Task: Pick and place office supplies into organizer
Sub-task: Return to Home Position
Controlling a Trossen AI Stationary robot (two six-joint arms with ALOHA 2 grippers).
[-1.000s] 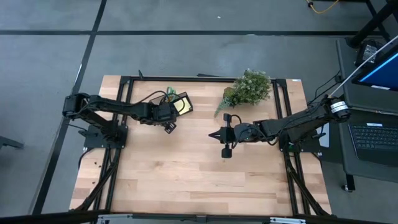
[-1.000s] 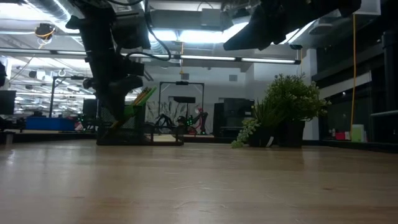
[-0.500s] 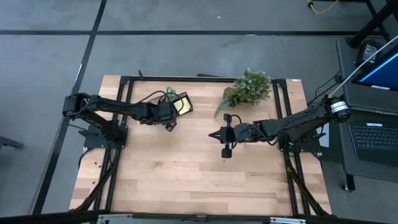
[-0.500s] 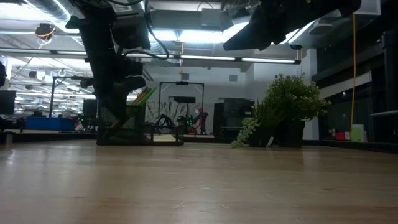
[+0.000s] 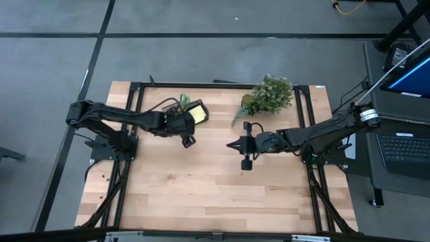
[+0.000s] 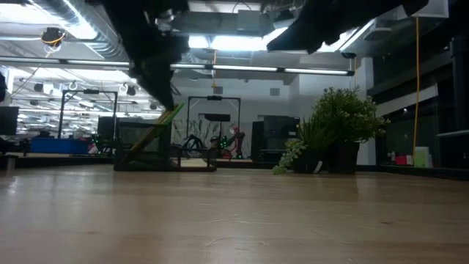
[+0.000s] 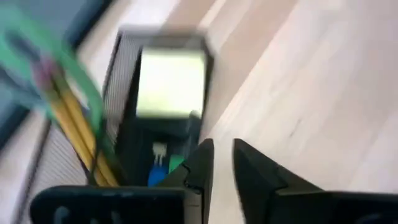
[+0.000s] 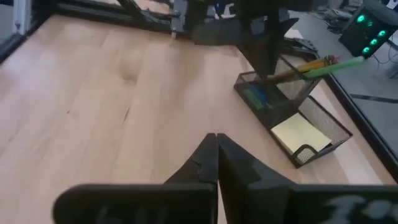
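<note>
Wood desk [image 5: 201,195], much free room in front; organizer [image 8: 326,121] nr far edge. My left jaws slightly apart, empty; right jaws closed, empty.

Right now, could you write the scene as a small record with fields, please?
organizer: black mesh desk box, on the left arm's side of the table
inside it: pale yellow sticky-note pad, yellow pencils, green-handled scissors, small blue block, small green block
left gripper: open, empty, beside the box
right gripper: shut, empty, over mid-table
also: leafy green plant, far edge
</note>
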